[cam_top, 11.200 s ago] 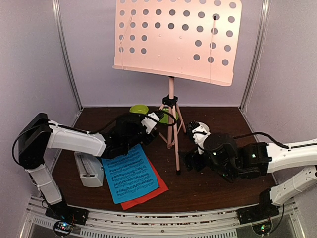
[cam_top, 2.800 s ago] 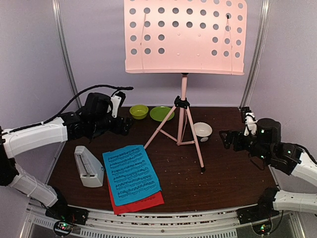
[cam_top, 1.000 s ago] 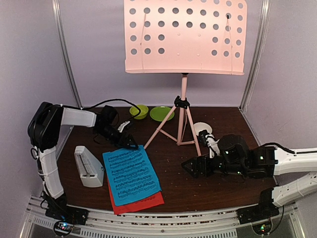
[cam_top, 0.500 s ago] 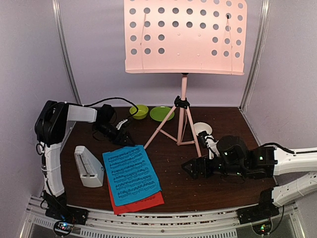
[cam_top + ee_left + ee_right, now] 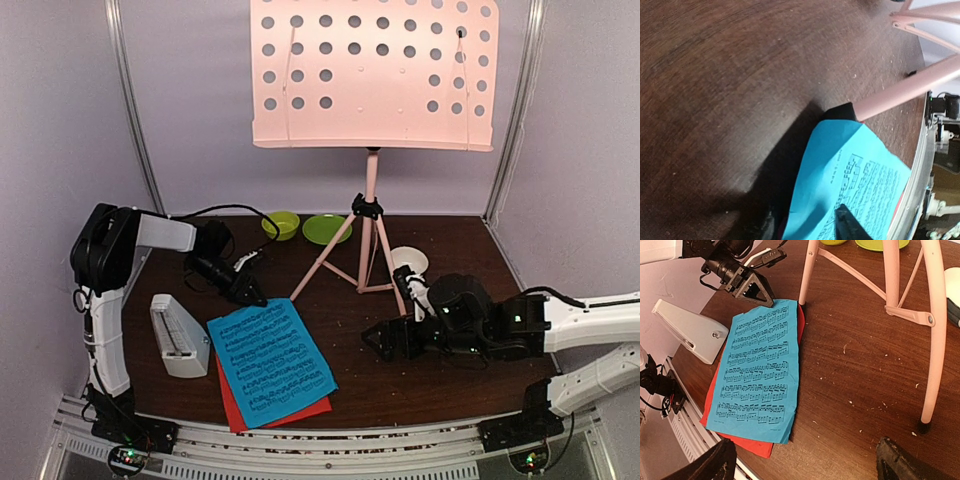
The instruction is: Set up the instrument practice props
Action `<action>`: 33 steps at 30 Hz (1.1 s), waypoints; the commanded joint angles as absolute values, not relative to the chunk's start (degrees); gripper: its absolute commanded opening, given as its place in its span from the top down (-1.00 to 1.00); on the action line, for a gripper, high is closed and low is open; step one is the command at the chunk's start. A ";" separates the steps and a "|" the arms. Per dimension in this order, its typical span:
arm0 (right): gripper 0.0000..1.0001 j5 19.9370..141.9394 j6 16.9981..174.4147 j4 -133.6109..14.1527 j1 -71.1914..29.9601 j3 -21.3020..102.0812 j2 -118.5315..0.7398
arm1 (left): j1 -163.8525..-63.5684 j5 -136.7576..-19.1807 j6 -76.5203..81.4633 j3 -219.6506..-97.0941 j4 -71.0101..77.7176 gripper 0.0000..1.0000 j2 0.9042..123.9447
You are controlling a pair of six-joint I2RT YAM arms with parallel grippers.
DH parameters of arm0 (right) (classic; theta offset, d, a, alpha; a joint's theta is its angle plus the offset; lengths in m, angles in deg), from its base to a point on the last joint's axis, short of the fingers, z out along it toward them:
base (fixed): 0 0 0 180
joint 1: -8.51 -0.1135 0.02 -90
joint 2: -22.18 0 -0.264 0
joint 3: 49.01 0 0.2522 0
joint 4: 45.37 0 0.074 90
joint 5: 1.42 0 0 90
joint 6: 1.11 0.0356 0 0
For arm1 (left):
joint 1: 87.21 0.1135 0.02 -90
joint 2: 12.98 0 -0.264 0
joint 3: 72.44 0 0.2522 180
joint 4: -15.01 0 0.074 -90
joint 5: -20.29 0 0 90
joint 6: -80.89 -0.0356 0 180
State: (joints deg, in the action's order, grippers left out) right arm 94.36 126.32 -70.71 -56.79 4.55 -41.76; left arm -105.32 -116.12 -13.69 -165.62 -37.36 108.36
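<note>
The pale pink music stand (image 5: 372, 75) stands at the back on its tripod legs (image 5: 362, 255). A blue sheet-music page (image 5: 270, 350) lies askew on a red page (image 5: 226, 388) at the front left. The white metronome (image 5: 178, 335) lies to their left. My left gripper (image 5: 248, 290) is at the blue page's far corner. Its jaws straddle the page's edge (image 5: 855, 170), half narrowed, with a gap still showing, and one fingertip (image 5: 845, 225) rests over the print. My right gripper (image 5: 375, 340) hovers wide open over bare table right of the pages (image 5: 760, 370), holding nothing.
A green bowl (image 5: 281, 224) and green plate (image 5: 326, 229) sit at the back behind the tripod. A small white bowl (image 5: 410, 262) is beside the right leg. One stand leg foot (image 5: 924, 426) is near my right gripper. The metal rail (image 5: 300, 445) edges the front.
The left jaws have narrowed round the blue page's far corner. The page's near end has swung right, baring more red at its left. The right arm crept slightly left.
</note>
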 commanded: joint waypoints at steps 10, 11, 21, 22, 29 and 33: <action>-0.94 95.25 125.37 -68.36 -57.48 5.11 -41.67 | -105.99 -117.08 -10.81 -161.57 -31.25 1.00 100.62; -0.94 95.32 125.33 -68.28 -57.46 5.10 -41.71 | -106.21 -117.08 -10.31 -160.61 -29.94 1.00 99.68; -0.94 95.55 124.42 -67.39 -57.45 4.57 -41.01 | -109.66 -114.28 -12.24 -156.52 -26.60 1.00 89.29; -0.93 95.55 124.28 -67.10 -57.48 4.38 -40.74 | -110.02 -114.05 -12.70 -156.14 -26.61 1.00 87.98; -0.92 94.98 123.06 -63.98 -57.46 2.57 -38.58 | -114.06 -112.13 -14.81 -154.77 -28.34 1.00 79.06; -0.90 93.88 122.18 -61.76 -57.46 1.94 -38.53 | -116.58 -111.07 -15.60 -154.87 -29.89 1.00 75.88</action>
